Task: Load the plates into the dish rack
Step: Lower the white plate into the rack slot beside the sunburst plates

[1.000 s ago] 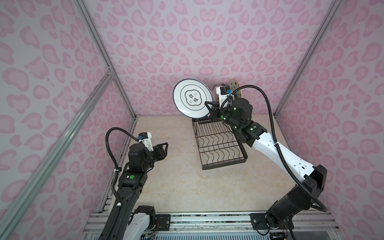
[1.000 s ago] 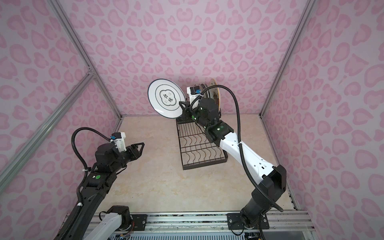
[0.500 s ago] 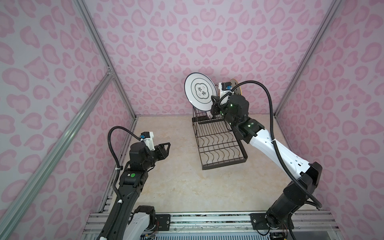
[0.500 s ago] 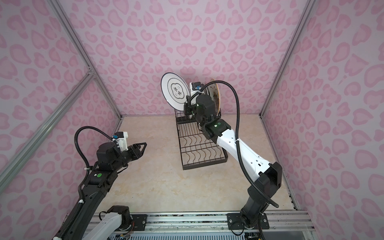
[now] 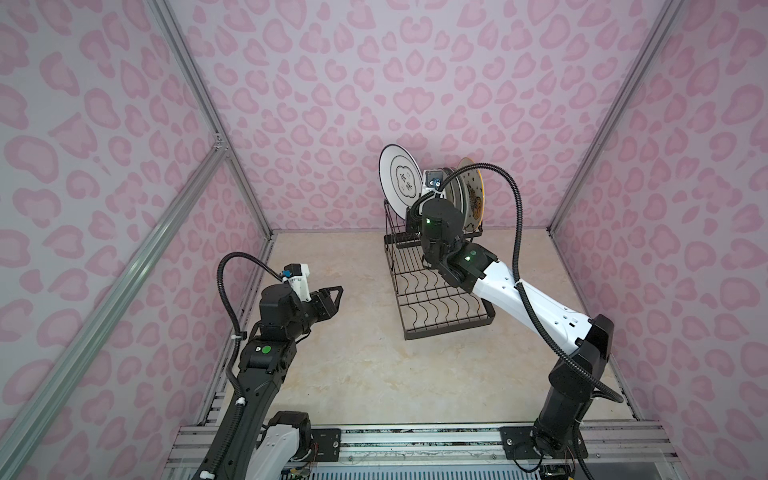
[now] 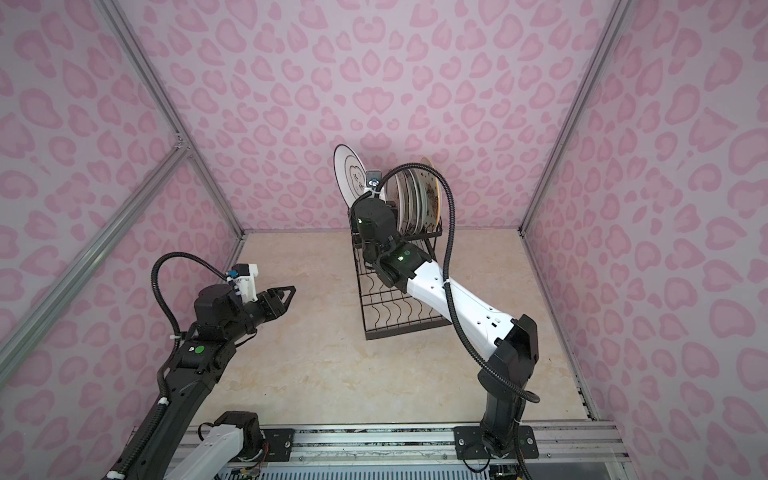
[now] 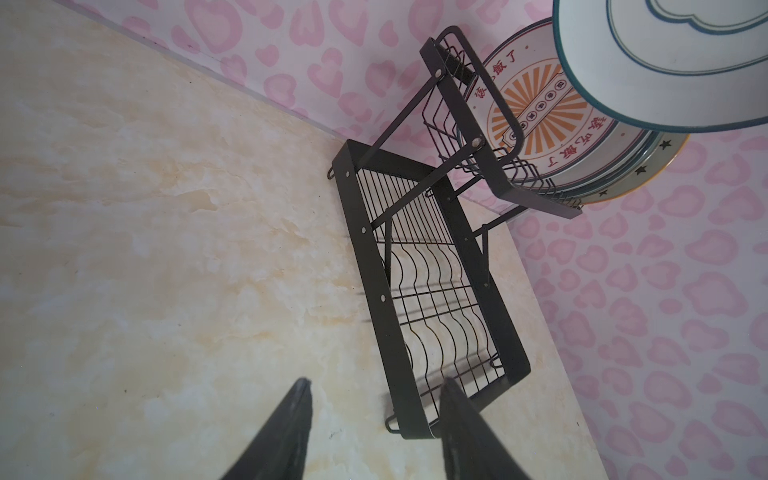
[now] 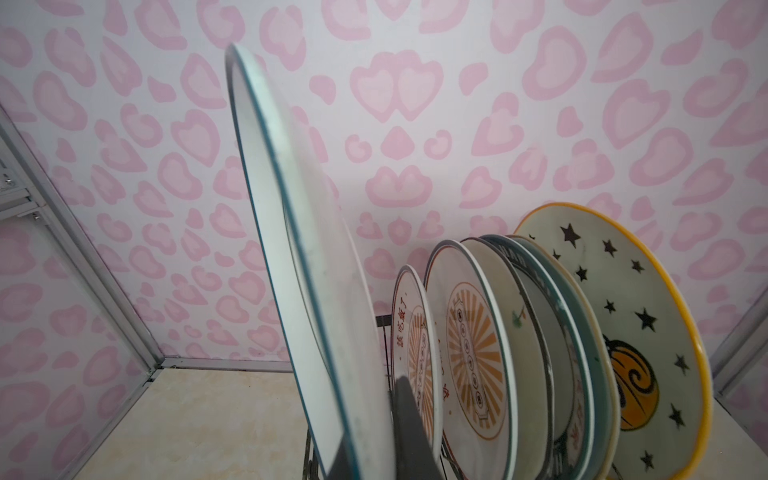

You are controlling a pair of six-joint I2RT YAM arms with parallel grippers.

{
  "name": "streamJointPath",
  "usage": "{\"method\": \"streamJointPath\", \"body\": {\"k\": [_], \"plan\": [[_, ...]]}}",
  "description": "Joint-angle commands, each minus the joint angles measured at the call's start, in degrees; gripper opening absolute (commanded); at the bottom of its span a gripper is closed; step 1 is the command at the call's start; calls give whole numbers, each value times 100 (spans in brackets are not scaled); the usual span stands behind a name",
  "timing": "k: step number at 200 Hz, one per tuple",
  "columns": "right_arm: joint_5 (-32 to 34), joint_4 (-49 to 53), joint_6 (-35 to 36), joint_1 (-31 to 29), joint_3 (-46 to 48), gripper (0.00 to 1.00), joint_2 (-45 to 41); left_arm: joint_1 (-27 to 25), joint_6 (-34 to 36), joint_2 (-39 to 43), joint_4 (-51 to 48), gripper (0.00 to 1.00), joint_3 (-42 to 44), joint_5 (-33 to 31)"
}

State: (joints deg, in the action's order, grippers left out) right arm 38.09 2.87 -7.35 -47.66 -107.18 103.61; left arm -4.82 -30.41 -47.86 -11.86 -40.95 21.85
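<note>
Beige marbled surface (image 5: 357, 365) spans the cell floor. Walls (image 5: 374, 83) on three sides carry pink heart-blotch print on pale lilac. Silver aluminium frame struts (image 5: 219, 141) run up the wall corners, with one diagonal on the left. A slotted metal rail (image 5: 415, 440) lies along the near edge.

Seven plates (image 5: 469, 199): in the right wrist view, one green-rimmed plate (image 8: 316, 291) left of centre. Six to its right: two sunburst plates (image 8: 473, 353), three plainer plates (image 8: 528, 332), one star plate (image 8: 631, 332). One rack (image 7: 380, 286), two tiers; two robot arms in both top views, left arm (image 5: 266, 361) lower left, right arm (image 5: 523, 303) right.
</note>
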Motion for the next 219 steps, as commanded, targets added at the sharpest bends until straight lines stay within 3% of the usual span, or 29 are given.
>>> {"method": "streamJointPath", "body": {"k": [1, 70, 137, 219], "plan": [[1129, -315, -39, -166, -245, 0, 222, 13, -50, 39, 208, 52, 22, 145], [2295, 132, 193, -420, -1363, 0, 1212, 9, -193, 222, 136, 52, 217, 372], [2255, 407, 688, -310, -2182, 0, 1927, 9, -167, 337, 56, 52, 349, 489], [2091, 898, 508, -80, -2607, 0, 2267, 14, -166, 235, 167, 52, 320, 470]]}}
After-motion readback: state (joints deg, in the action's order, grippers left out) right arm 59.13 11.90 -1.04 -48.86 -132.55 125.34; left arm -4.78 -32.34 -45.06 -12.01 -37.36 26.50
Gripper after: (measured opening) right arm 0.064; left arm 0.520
